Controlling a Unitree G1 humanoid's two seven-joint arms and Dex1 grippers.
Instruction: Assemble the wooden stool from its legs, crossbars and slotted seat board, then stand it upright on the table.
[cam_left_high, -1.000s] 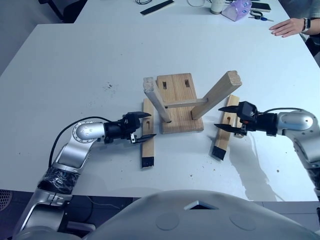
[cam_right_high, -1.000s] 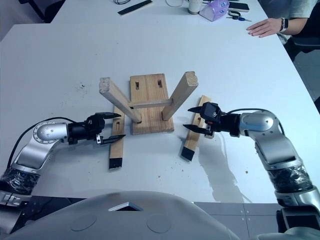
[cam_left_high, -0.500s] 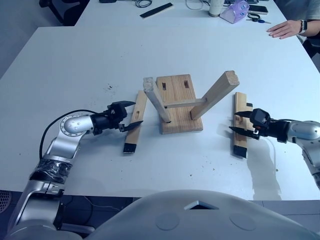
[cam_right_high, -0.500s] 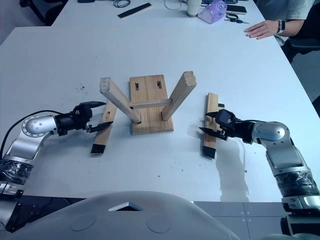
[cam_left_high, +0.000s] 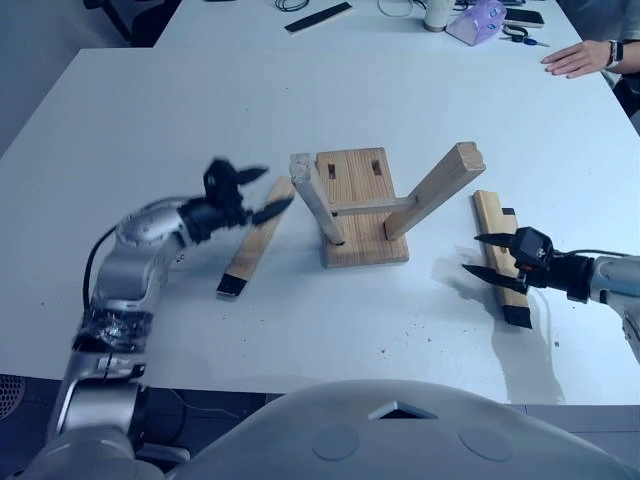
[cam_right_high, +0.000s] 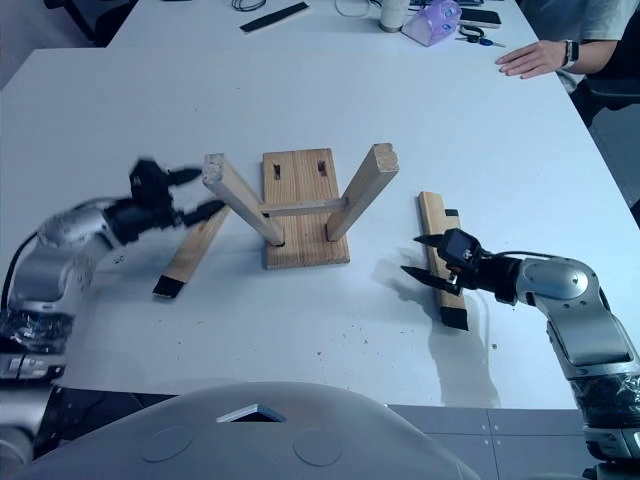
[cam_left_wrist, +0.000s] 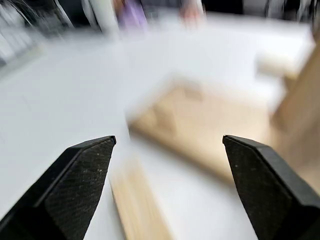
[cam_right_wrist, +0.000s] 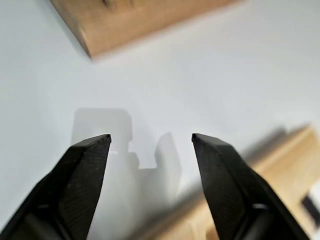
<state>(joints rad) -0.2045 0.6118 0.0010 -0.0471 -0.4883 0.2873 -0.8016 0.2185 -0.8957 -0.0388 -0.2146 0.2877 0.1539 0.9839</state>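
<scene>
The slotted seat board lies flat mid-table. Two legs stand splayed in it, joined by a crossbar. A loose black-tipped leg lies slanted left of the board, and my open left gripper hovers over its far end, holding nothing. The left wrist view shows the gripper with the blurred board ahead. Another loose leg lies right of the board. My open right gripper sits low beside it on the board side; the right wrist view shows its fingers over bare table.
On the far table sit a black strip, a purple pouch and small items. The white table has wide free room at left and behind the board. Its front edge runs close below both arms.
Both loose legs have slid outward from the seat board, the left one now slanted. My left gripper has lifted and swung left; the right gripper has moved right. Both stay open.
</scene>
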